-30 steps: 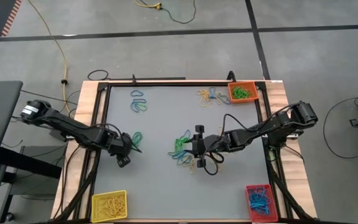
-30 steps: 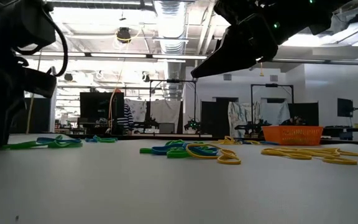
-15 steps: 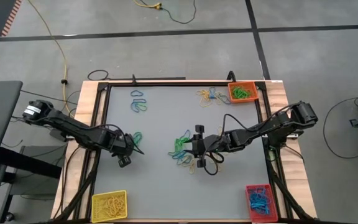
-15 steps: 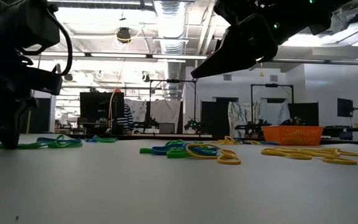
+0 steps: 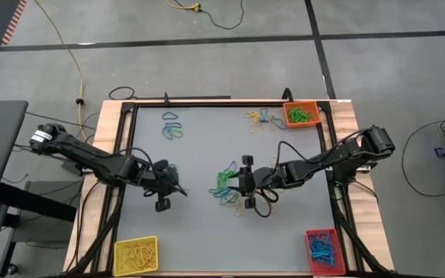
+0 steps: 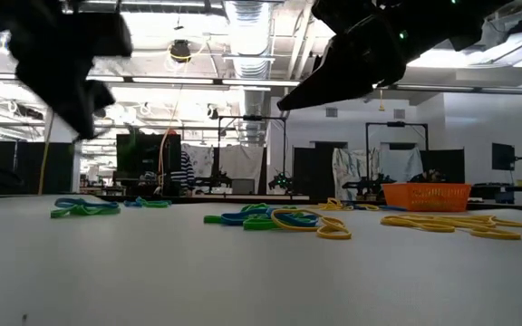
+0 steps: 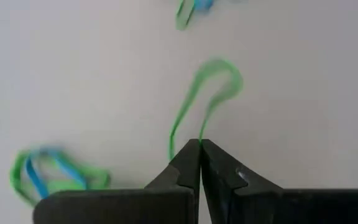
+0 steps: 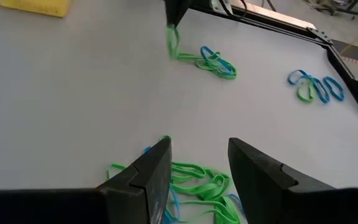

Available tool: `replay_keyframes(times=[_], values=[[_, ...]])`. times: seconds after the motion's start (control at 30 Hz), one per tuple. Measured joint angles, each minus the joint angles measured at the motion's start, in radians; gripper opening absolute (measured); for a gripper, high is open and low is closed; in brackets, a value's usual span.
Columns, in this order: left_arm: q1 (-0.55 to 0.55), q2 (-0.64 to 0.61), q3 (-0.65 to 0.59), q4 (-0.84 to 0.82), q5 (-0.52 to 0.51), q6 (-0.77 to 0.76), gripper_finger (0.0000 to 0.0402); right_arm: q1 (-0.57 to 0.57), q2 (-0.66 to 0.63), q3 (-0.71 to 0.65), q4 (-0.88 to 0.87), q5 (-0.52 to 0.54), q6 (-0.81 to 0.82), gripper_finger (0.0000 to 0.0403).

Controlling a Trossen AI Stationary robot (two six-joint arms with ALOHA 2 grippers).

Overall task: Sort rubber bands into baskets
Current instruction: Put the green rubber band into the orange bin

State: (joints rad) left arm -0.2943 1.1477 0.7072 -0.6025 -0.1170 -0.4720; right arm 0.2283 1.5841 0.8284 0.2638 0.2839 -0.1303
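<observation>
Rubber bands lie in groups on the grey table: a green, blue and yellow pile (image 5: 226, 185) at the centre, a few at the far left (image 5: 172, 127), some beside the orange basket (image 5: 300, 114). The yellow basket (image 5: 135, 255) and the red basket (image 5: 322, 251) stand at the near corners. My left gripper (image 5: 178, 189) is raised left of centre, shut on a green rubber band (image 7: 213, 81). A green and blue group (image 7: 55, 177) lies on the table below it. My right gripper (image 8: 197, 168) hovers open over the central pile. My left gripper pinches the green band at one end of its loop (image 7: 199, 138) between its two fingertips, coming steeply from above. The loop (image 8: 171, 43) hangs slack below the fingers. Whether its lower end is clear of the table I cannot tell.
A black frame (image 5: 207, 100) on a wooden border rims the table. Open grey surface lies between the central pile and the yellow basket. A yellow cable (image 5: 68, 54) runs over the floor beyond the far left corner.
My left gripper has risen from the table and gone toward the table's right edge, rolling as it went. It has taken one green band up with it. The green and blue bands beside it stay on the table.
</observation>
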Motion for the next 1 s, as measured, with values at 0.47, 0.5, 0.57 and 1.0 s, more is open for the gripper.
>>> replay_keyframes(times=[0.47,0.5,0.57,1.0], values=[[0.040,0.036,0.047,0.317,0.041,0.281,0.0000,-0.002,0.081,0.001,0.280,-0.137,-0.053,0.0189],[0.047,0.046,0.047,0.338,0.051,0.298,0.0000,-0.002,0.090,0.001,0.295,-0.137,-0.059,0.0189],[0.059,0.074,0.047,0.396,0.077,0.332,0.0000,-0.002,0.111,0.000,0.336,-0.147,-0.065,0.0189],[0.133,0.215,0.047,0.597,0.218,0.440,0.0000,-0.022,0.157,0.013,0.369,-0.155,-0.061,0.0189]])
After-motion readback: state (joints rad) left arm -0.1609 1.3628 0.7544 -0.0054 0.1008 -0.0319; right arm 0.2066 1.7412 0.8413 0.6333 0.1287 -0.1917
